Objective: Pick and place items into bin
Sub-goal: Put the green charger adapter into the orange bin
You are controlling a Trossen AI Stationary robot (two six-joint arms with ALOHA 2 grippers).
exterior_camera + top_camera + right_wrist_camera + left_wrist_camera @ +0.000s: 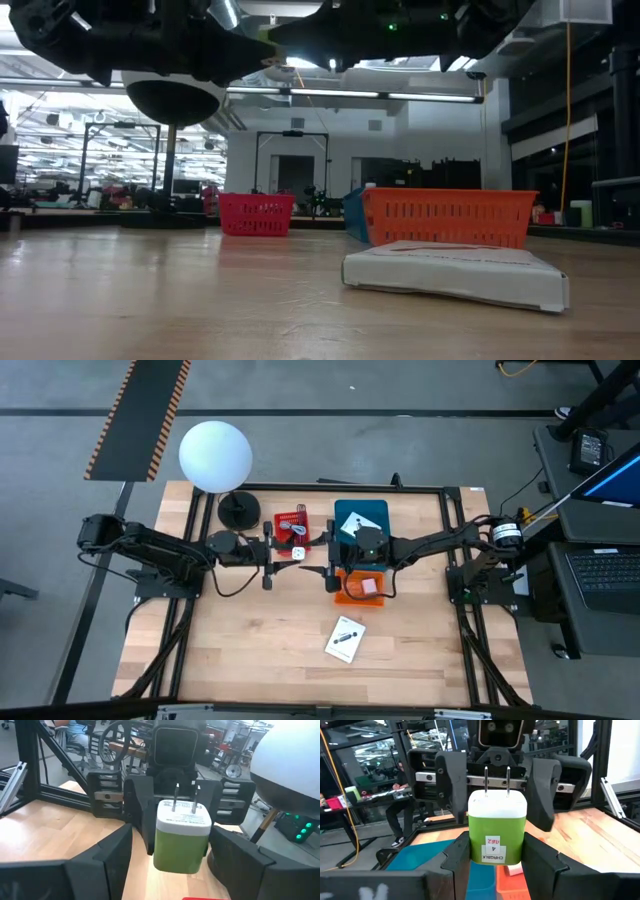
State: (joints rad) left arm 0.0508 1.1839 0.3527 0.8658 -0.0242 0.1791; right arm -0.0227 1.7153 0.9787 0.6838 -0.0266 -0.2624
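A green cube [497,827] with a white end and two metal prongs hangs in the air over the middle of the table, with my left gripper [497,865] shut on it. The prongs point up, and my right gripper [170,845] faces it from the table's right. My right gripper is part open, its fingers standing on either side of the cube without touching it. A white card with black marks [345,638] lies flat on the wood nearer the front edge. The red bin [292,530], blue bin [372,512] and orange bin [352,592] stand below and beside the grippers. My left gripper pinches the cube's green body by two opposite sides [472,847] between its two fingers. The fingers come level from the table's left. The cube is lifted clear of the table, its white pronged end [497,802] pointing up.
A white globe lamp [215,455] on a black base [238,510] stands at the far left. In the low view the card [455,275] lies in front of the orange bin [450,215], with the red bin [256,213] farther left. Bare wood lies at the front left.
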